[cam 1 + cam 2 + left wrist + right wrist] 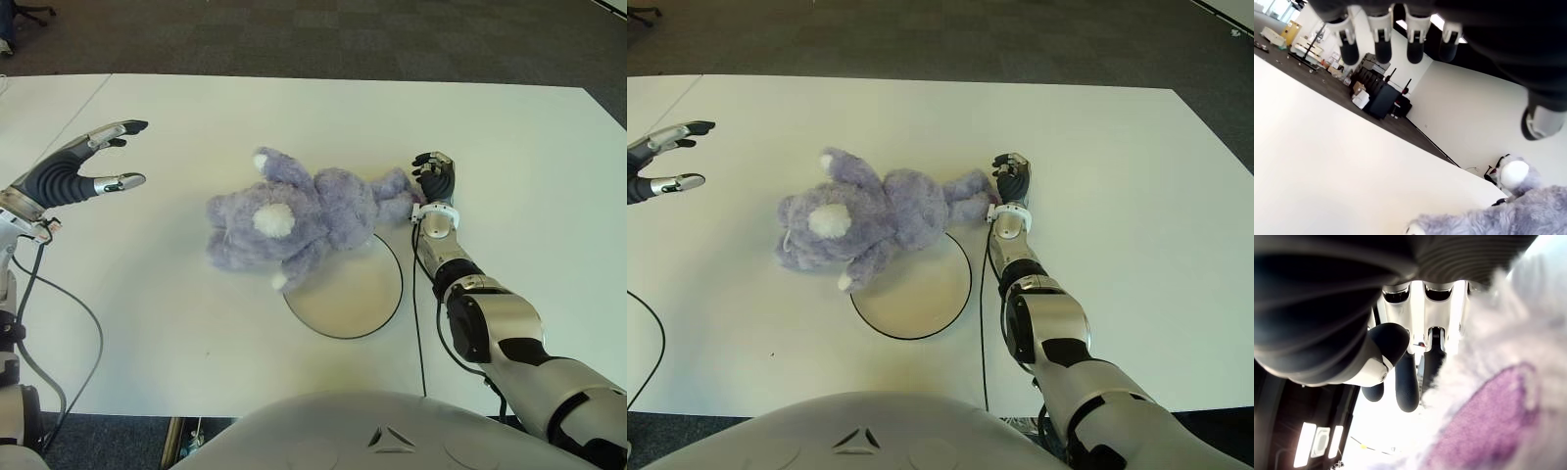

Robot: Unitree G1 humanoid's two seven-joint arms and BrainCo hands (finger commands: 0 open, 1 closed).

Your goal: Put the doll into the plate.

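I've got my right hand (pixel 434 178) stretched forward with fingers curled beside the doll's (pixel 294 215) foot, while my left hand (pixel 83 166) hovers open, fingers spread, far left.

Place: an office or lab room.
Floor: dark carpet tiles (pixel 323 34) beyond the white worktop (pixel 196 108).
Furniture: an office chair base (pixel 29 12) at the far edge.
Background: white walls (pixel 1469 122), stacked dark equipment (pixel 1378 95), ceiling lights.
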